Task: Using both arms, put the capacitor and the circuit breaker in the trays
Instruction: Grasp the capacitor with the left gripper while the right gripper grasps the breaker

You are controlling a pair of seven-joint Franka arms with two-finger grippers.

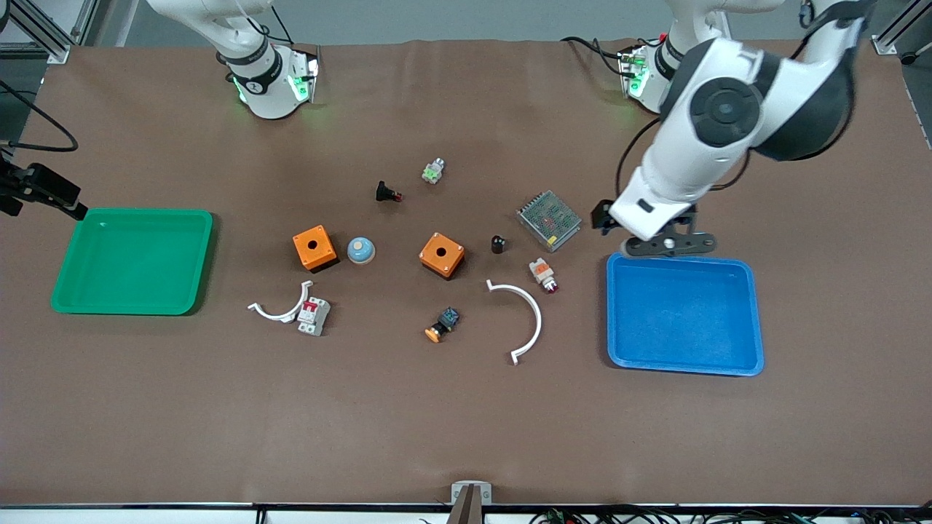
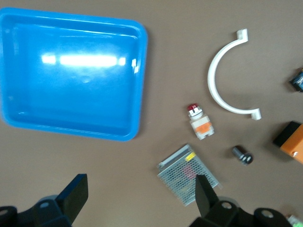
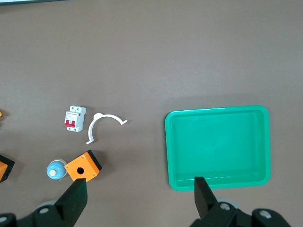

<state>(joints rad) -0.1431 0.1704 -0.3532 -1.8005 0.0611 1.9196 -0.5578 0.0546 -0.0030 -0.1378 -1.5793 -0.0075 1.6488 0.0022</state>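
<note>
The capacitor (image 1: 498,244), a stubby black cylinder with a glossy top, stands on the brown table mat (image 1: 466,422) between an orange box (image 1: 442,255) and a perforated metal power supply (image 1: 549,220), well apart from the left gripper (image 1: 659,244), which hangs with its fingers spread over the mat just beside the rim of the blue tray (image 1: 684,364). To pick it well, the left arm should probably come over the power supply, centre the fingers on the cylinder and close across its round sides, since so small and smooth a body could roll or tip out of an off-centre pinch; the white-and-orange lamp part with a red lens (image 1: 543,274) lies near enough to be nudged. The circuit breaker (image 3: 75,118), a white-grey block with a red switch, lies close beside a small white curved clip (image 1: 280,307); the flat faces should grip easily, though the clip may drag along. The right gripper (image 3: 140,198) waits high over the table, fingers spread, with the glossy green tray (image 3: 218,184) below it. A larger white arc (image 1: 520,316) lies near the lamp part.
</note>
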